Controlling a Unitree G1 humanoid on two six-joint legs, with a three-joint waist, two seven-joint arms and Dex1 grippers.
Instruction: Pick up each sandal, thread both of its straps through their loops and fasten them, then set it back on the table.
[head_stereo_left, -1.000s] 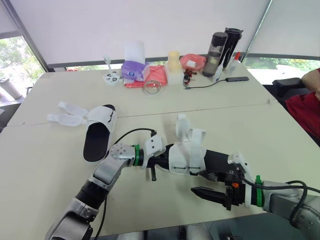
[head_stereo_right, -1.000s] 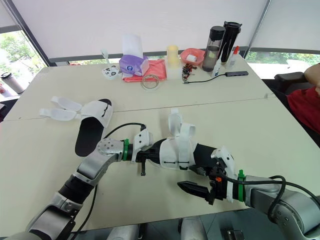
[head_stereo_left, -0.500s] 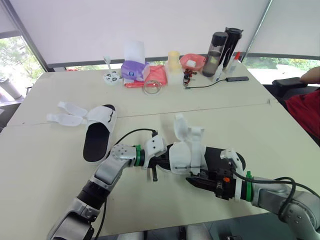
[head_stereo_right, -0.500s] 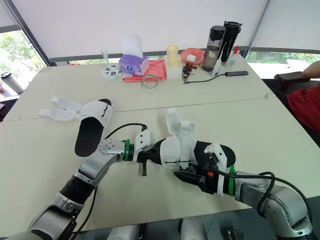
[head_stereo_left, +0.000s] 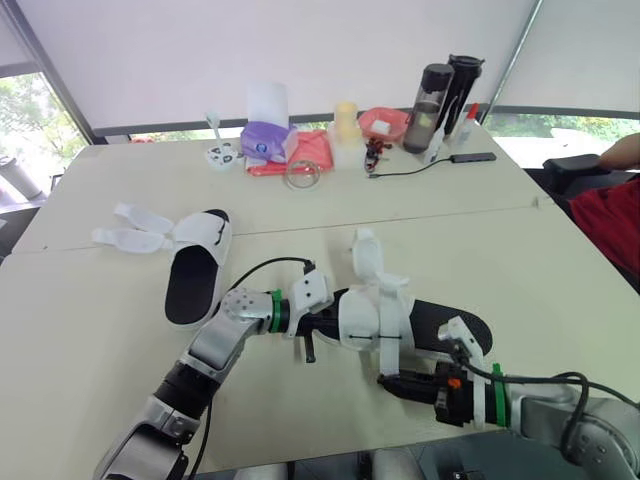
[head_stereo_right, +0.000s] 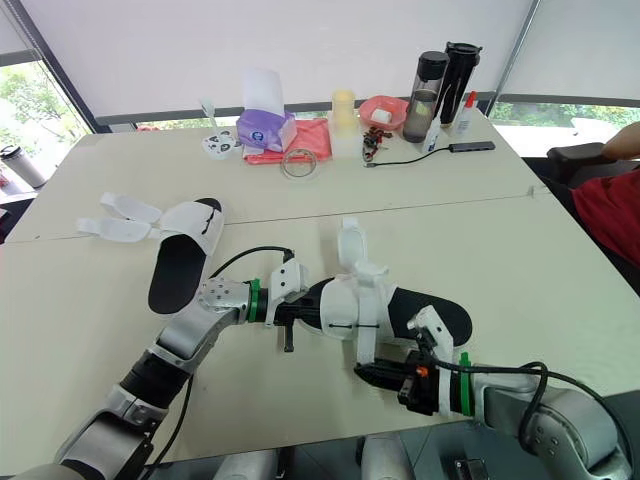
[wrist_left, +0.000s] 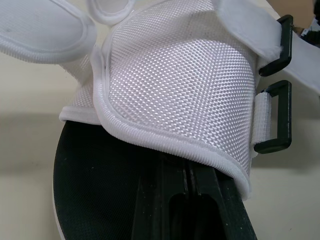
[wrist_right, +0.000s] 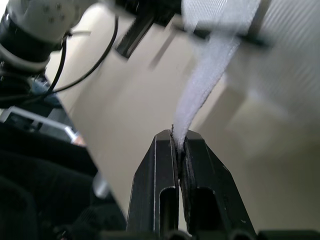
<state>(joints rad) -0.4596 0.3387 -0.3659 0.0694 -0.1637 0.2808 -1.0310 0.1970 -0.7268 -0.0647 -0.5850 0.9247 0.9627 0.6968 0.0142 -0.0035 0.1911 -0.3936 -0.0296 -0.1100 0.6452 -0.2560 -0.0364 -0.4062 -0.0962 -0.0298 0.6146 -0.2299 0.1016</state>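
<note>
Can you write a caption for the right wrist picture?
The right claw pinches the end of a white sandal strap over the table.

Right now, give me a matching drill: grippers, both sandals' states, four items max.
Things:
1. right gripper
2. left gripper
3. far sandal
4. bottles

States:
A. flat on the table, straps open
B. shut on a strap
C. upright, far side of the table
D. shut inside the near sandal

Pairs: 1-B, 2-D, 3-A, 4-C
</note>
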